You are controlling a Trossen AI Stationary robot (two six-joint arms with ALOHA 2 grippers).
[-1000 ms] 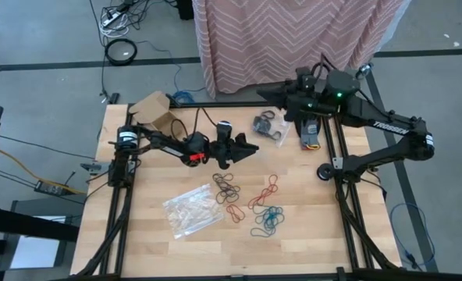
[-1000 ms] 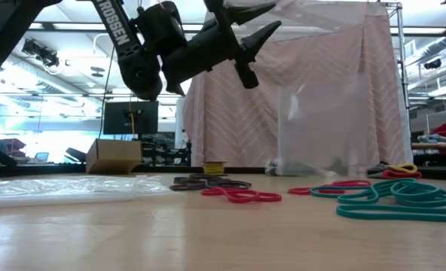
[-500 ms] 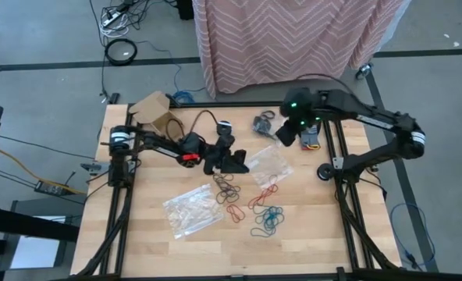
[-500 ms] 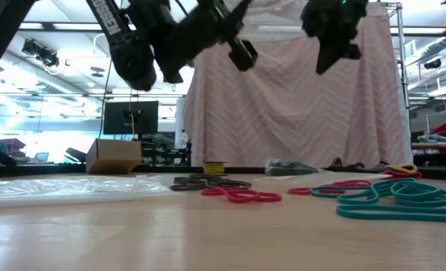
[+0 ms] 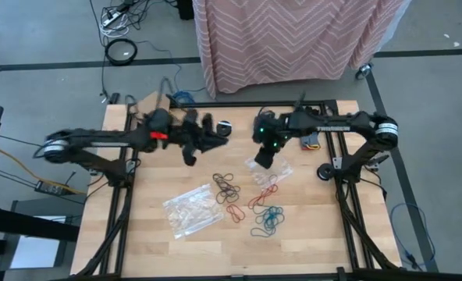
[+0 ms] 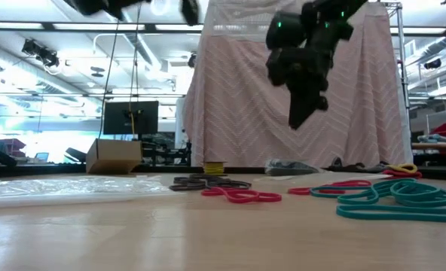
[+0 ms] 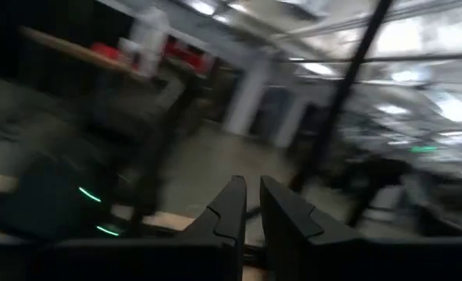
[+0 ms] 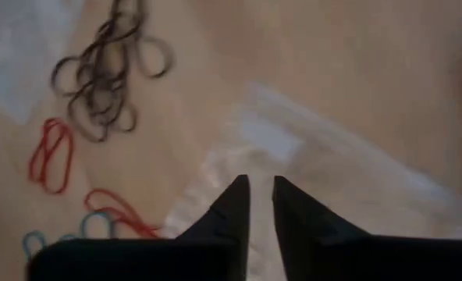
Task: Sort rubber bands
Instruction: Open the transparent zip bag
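Observation:
The rubber bands lie loose on the table's middle: black ones (image 5: 225,185), red ones (image 5: 235,212) and teal ones (image 5: 268,222). They also show in the low view, red (image 6: 242,196) and teal (image 6: 400,199). My right gripper (image 5: 261,160) points down over a clear plastic bag (image 5: 276,170) lying flat. It hangs well above the table (image 6: 297,120). Its fingers (image 8: 261,191) stand a narrow gap apart with nothing between them. My left gripper (image 5: 212,134) is raised high just left of the table's middle, nearly level. A narrow gap shows between its fingers (image 7: 250,209), which hold nothing.
A second clear bag (image 5: 192,209) lies near the table's left front. A cardboard box (image 5: 154,105) stands at the far left corner. A small black disc (image 5: 225,125) sits by the left gripper. A pink patterned cloth (image 5: 293,39) hangs beyond the far edge.
My left gripper has risen and drawn back toward the table's far left, its wide-spread fingers coming close together. My right gripper has tipped from level to pointing down and sunk toward the table's middle. The clear bag that hung below it now lies on the table.

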